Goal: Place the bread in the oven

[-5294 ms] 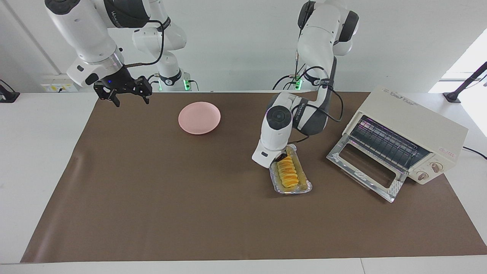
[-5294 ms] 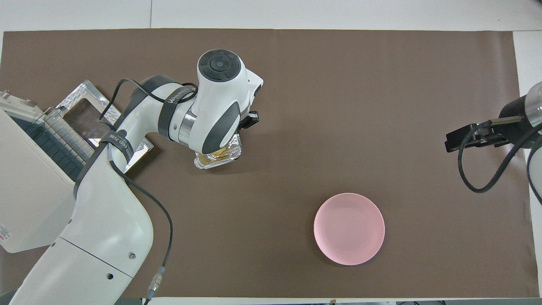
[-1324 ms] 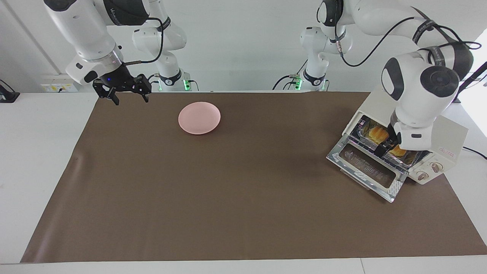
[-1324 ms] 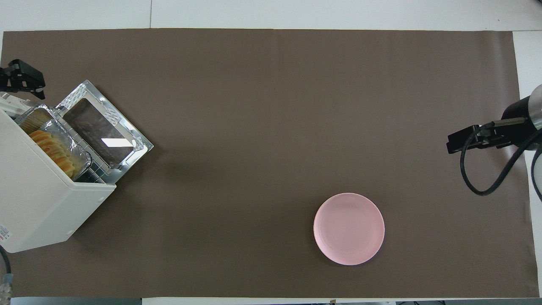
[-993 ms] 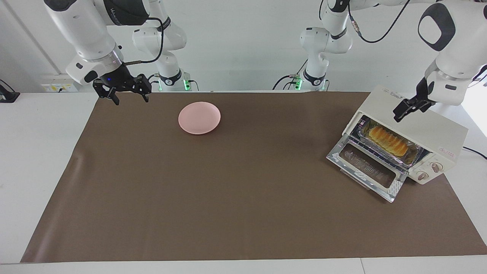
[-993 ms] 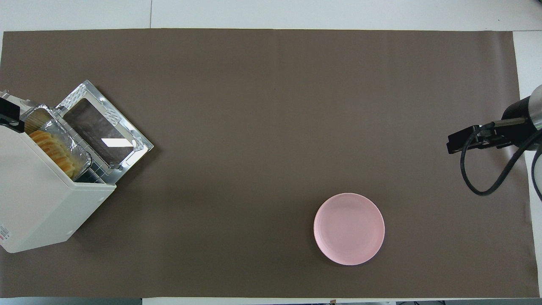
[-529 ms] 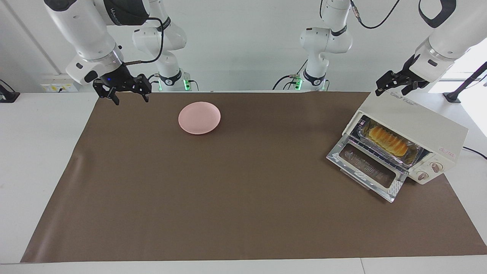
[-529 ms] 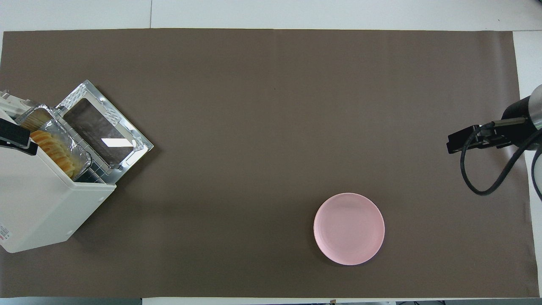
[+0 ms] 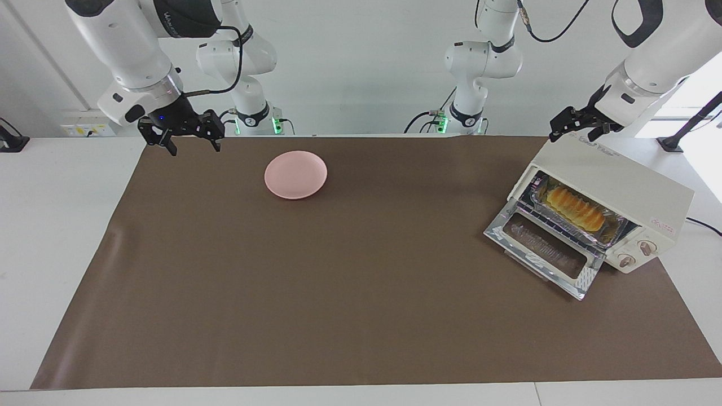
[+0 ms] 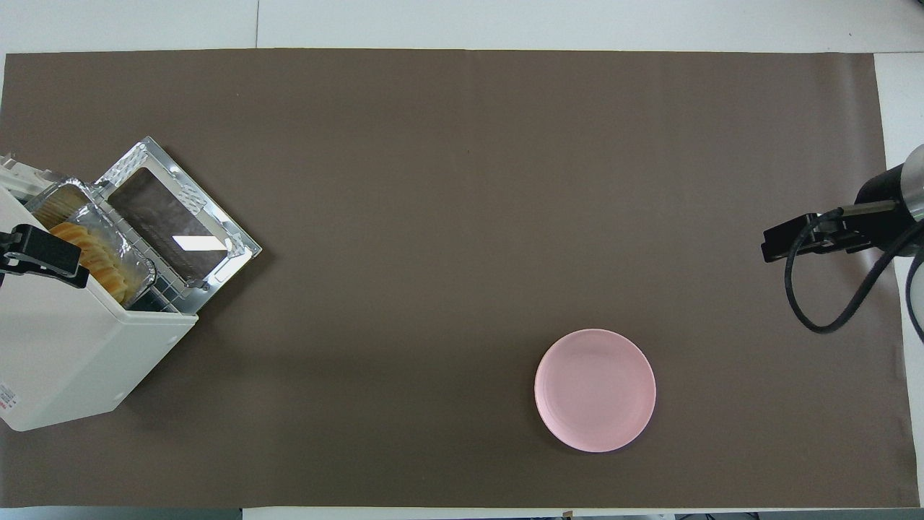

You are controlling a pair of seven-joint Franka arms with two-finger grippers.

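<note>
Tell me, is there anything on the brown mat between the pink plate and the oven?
No. Between the pink plate and the oven, the brown mat is bare. The facing view shows it; the overhead view agrees.

A: What is different about the bread (image 9: pixel 575 209)?
B: Earlier it lay in its foil tray (image 9: pixel 616 232) on the table, with the left gripper (image 9: pixel 576 130) down on it. Now bread and tray sit on the rack inside the oven (image 9: pixel 615 194).
A: And the left gripper?
B: It has let go, pulled out of the oven's mouth and risen; it now hangs empty and open above the oven's top.
</note>
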